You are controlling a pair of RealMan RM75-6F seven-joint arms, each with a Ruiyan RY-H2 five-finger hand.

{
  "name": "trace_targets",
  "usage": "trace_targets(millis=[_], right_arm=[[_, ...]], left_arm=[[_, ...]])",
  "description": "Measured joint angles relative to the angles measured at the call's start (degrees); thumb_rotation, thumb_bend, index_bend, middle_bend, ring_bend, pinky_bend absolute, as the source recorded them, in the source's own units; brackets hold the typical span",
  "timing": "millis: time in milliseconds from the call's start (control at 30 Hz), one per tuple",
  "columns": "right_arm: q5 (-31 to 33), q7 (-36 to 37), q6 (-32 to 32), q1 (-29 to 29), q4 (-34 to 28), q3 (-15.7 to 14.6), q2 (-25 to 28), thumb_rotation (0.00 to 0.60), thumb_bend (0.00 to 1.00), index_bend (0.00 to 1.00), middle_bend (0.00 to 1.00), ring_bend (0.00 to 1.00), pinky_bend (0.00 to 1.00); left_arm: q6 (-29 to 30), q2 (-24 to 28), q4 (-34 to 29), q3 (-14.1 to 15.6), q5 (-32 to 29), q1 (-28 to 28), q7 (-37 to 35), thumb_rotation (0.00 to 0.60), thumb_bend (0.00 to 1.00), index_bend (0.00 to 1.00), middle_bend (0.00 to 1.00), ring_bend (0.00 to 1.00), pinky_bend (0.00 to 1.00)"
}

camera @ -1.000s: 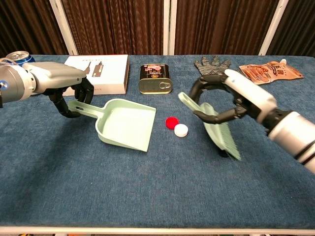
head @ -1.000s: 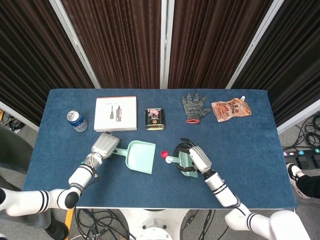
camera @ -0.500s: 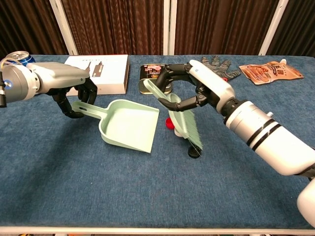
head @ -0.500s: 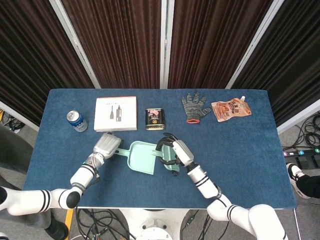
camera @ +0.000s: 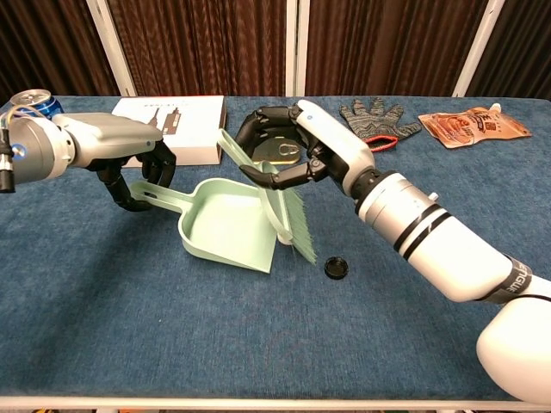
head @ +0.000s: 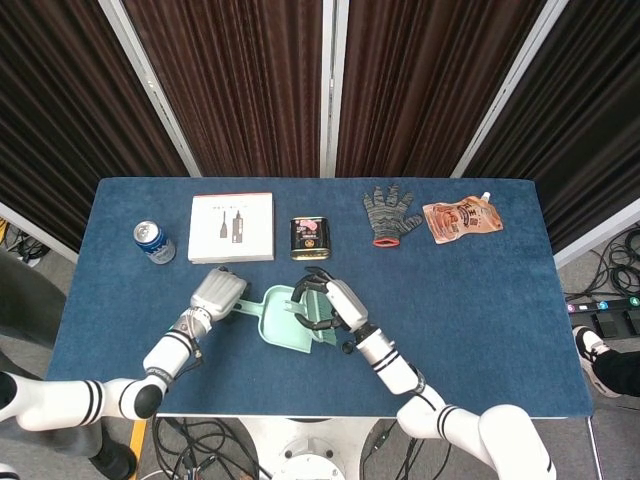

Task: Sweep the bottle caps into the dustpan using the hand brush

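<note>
Head view: the right hand (head: 327,300) gripped the brush (head: 322,322) and had swung left across the table (head: 480,330), from well right of the dustpan (head: 281,318) a second before to right over its mouth. The left hand (head: 217,291) was closed round the dustpan's handle at the left, much as it had been. The red and white caps that lay between pan and brush earlier no longer showed on the cloth. From here I could not tell whether they sat in the pan, since hand and brush covered its right edge.

Chest view: the right hand (camera: 297,146), fingers curled round the brush handle, held the brush (camera: 288,219) tilted with its bristles down at the pan's open right lip. The left hand (camera: 138,168) held the dustpan (camera: 225,225) by its handle, with the pan's mouth turned right, towards the brush. The visible part of the pan floor looked bare, so the red and white caps were probably hidden behind the bristles at the lip. A black cap (camera: 337,268) lay alone on the cloth, just right of and nearer than the brush, where the stroke had passed it. By my reading the sweep had carried two caps to or into the pan. The black one would need a second stroke from its right.
</note>
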Motion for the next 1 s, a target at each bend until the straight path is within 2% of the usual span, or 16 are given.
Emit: trace_targets(millis=[400,567,767,1000], right_arm=[[0.6,2.2,0.7,2.6,0.5,1.6,-2.2,0.600,0.84,0.79,0.68,0.30,0.13],[0.0,2.3,2.4,2.3,-1.2,1.1,-1.4,0.600,0.84,0.79,0.68,0.30,0.13],[-1.4,1.0,5.0,-0.9,-7.4,-2.0,3.7,0.600,0.84,0.79,0.68,0.30,0.13],[-2.3,-3.1,6.9,-6.8,-18.7,-7.2,13.0,0.600,0.84,0.79,0.68,0.31,0.13]], left_arm=[[0.1,-0.6,0.1,0.4,-0.5,-0.4,0.4,0.600,0.34,0.51,0.50,0.36,0.25],[0.2,-0.2,0.0,0.5,-0.3,-0.3,0.3,0.600,0.34,0.51,0.50,0.36,0.25],[0.4,0.3,-0.4,0.9,0.4,-0.1,0.0,0.600,0.34,0.51,0.50,0.36,0.25],[0.6,0.2,-0.5,1.1,0.8,0.1,0.0,0.600,0.34,0.51,0.50,0.36,0.25]])
